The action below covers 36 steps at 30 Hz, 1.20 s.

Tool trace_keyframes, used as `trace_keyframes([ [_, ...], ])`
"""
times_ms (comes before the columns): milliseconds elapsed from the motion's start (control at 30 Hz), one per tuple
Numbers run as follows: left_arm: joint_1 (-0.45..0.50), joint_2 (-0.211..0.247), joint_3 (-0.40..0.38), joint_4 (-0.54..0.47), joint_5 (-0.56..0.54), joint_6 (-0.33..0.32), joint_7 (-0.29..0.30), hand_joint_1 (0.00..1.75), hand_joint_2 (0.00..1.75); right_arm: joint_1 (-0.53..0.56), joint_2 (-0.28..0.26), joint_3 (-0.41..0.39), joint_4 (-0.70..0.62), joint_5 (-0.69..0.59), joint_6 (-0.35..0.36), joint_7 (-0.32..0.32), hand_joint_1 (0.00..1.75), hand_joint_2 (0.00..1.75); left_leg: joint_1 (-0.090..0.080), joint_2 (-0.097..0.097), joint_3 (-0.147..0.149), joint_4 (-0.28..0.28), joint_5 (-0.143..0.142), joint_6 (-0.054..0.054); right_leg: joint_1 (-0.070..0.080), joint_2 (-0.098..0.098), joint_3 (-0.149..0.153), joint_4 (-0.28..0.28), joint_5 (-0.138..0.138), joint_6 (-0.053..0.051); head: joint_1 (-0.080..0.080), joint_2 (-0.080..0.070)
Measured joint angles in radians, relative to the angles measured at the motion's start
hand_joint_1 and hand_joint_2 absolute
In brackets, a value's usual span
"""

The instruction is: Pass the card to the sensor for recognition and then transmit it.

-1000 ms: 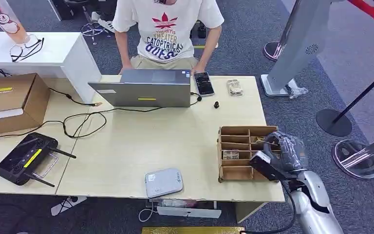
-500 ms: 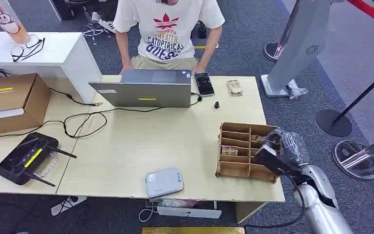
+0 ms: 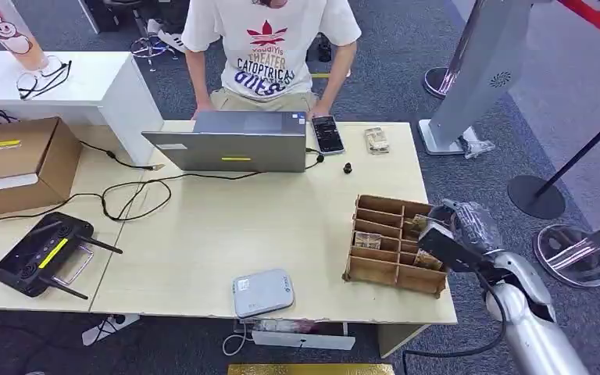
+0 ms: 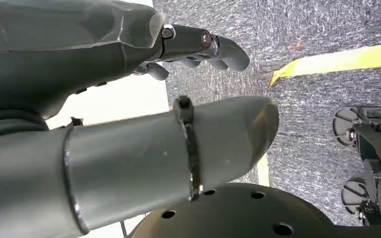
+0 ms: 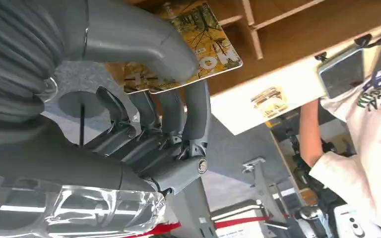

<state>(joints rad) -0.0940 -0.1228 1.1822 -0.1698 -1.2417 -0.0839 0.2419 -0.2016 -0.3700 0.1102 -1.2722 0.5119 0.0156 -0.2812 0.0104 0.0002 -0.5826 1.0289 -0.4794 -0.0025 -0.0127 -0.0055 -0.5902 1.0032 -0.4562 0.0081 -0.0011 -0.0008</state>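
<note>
My right hand [image 3: 459, 228] is at the right side of the cardboard divider box [image 3: 383, 269] on the table's right end. In the right wrist view the right hand [image 5: 144, 99] pinches a yellow-green patterned card [image 5: 213, 49] between thumb and fingers, just off the box [image 5: 297, 29]. A further card [image 3: 368, 241] stands in a middle slot. The grey-white sensor pad [image 3: 262, 292] lies at the table's front edge, left of the box. My left hand [image 4: 129, 99] hangs over the carpet with fingers apart and nothing in them.
A person [image 3: 268, 55] sits behind a laptop [image 3: 230, 142] at the far edge, with a phone [image 3: 327, 133] and a small pack [image 3: 376, 140] beside it. Cables [image 3: 137, 191], a black controller [image 3: 43, 254] and a cardboard carton [image 3: 16, 160] occupy the left. Stanchion bases [image 3: 574, 254] stand to my right.
My right hand has moved up and to the right along the box's side. The divider box has turned slightly and shifted under it.
</note>
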Motion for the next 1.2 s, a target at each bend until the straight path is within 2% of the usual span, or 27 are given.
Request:
trace_keyframes([
  [200,0.000,-0.001,0.000,0.000,0.000,0.000,0.000,0.00,0.00,-0.009,0.000,0.001,-0.034,-0.008,0.008,-0.003,1.50,1.75,0.000,0.000,0.000,0.000,0.000,0.000,0.000,0.000,0.000,0.000,0.000,0.000,0.000,0.000],
  [467,-0.001,-0.001,0.000,0.000,0.000,0.000,-0.002,0.00,0.00,-0.011,0.000,-0.006,-0.091,-0.067,0.064,-0.018,1.52,1.75,0.000,0.000,0.000,0.000,0.000,0.000,0.000,0.000,0.000,0.000,0.000,0.000,0.000,0.000],
  [633,-0.001,-0.001,0.000,0.000,-0.003,0.000,-0.003,0.00,0.00,-0.023,0.000,-0.020,-0.102,-0.108,0.095,-0.034,1.47,1.75,0.000,0.000,0.000,0.000,0.000,0.000,0.000,0.000,0.000,0.000,0.000,0.000,0.000,0.000],
  [767,-0.002,-0.002,0.000,0.000,-0.011,-0.001,-0.003,0.00,0.00,-0.032,0.000,-0.030,-0.107,-0.151,0.121,-0.053,1.57,1.75,0.000,0.000,0.000,0.000,0.000,0.000,0.000,0.000,0.000,0.000,0.000,0.000,0.000,0.000],
  [967,-0.010,-0.005,0.000,0.000,-0.018,-0.001,-0.004,0.00,0.00,-0.048,0.000,-0.039,-0.122,-0.181,0.146,-0.070,1.59,1.75,0.000,0.000,0.000,0.000,0.000,0.000,0.000,0.000,0.000,0.000,0.000,0.000,0.000,0.000],
  [1000,-0.011,-0.007,0.000,0.000,-0.018,-0.001,-0.004,0.00,0.00,-0.052,0.001,-0.039,-0.123,-0.184,0.147,-0.071,1.54,1.75,0.000,0.000,0.000,0.000,0.000,0.000,0.000,0.000,0.000,0.000,0.000,0.000,0.000,0.000],
  [1067,-0.014,-0.008,0.000,0.000,-0.021,-0.001,-0.004,0.00,0.00,-0.064,0.003,-0.039,-0.126,-0.192,0.150,-0.073,1.57,1.75,0.000,0.000,0.000,0.000,0.000,0.000,0.000,0.000,0.000,0.000,0.000,0.000,0.000,0.000],
  [1200,-0.016,-0.009,0.000,0.000,-0.027,-0.001,-0.004,0.00,0.00,-0.100,0.014,-0.034,-0.126,-0.198,0.165,-0.083,1.54,1.75,0.000,0.000,0.000,0.000,0.000,0.000,0.000,0.000,0.000,0.000,0.000,0.000,0.000,0.000],
])
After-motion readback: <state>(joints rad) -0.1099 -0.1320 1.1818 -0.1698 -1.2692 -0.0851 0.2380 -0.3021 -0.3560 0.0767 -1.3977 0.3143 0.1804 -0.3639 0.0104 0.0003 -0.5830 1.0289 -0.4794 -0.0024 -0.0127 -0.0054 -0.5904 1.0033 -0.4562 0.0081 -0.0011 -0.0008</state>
